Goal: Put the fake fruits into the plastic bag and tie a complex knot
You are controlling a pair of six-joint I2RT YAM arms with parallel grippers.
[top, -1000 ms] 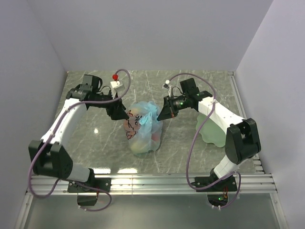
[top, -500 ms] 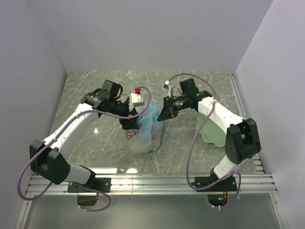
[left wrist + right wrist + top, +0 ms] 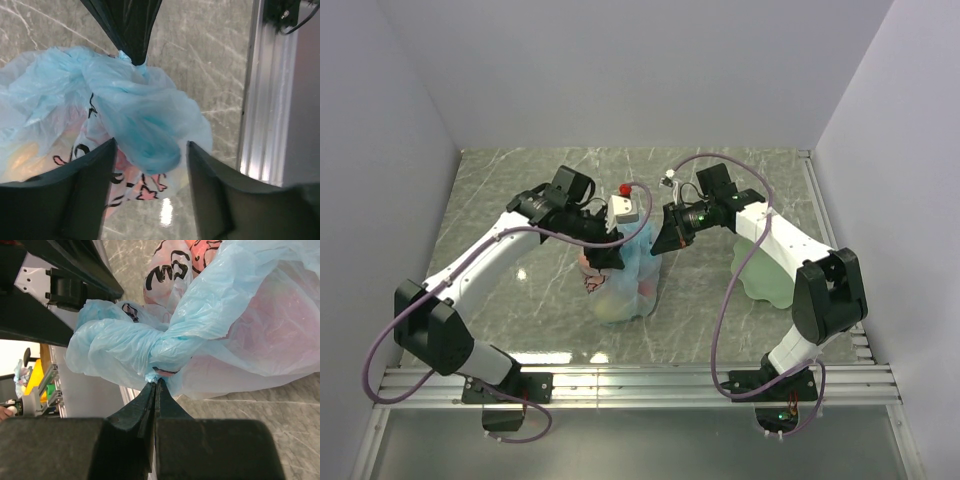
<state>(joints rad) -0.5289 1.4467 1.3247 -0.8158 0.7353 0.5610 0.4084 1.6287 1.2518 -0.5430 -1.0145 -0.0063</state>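
Plastic bag (image 3: pixel 628 285) sits mid-table with the fake fruits (image 3: pixel 612 301) inside (blurred through film). Right gripper (image 3: pixel 155 386) is clenched on the knot (image 3: pixel 142 347). Left gripper (image 3: pixel 150 150) is spread wide over it. 1 plate (image 3: pixel 767 283) lies beside the right arm.

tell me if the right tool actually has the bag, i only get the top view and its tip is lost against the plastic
Observer: Yes. The right wrist view shows the right tool shut on a thin fold of the plastic bag, at the edge of the bunched handles.
Operator: and the left tool, shut too
Observer: No. In the left wrist view the left tool is open, with a blue lobe of the bag lying between its fingers.
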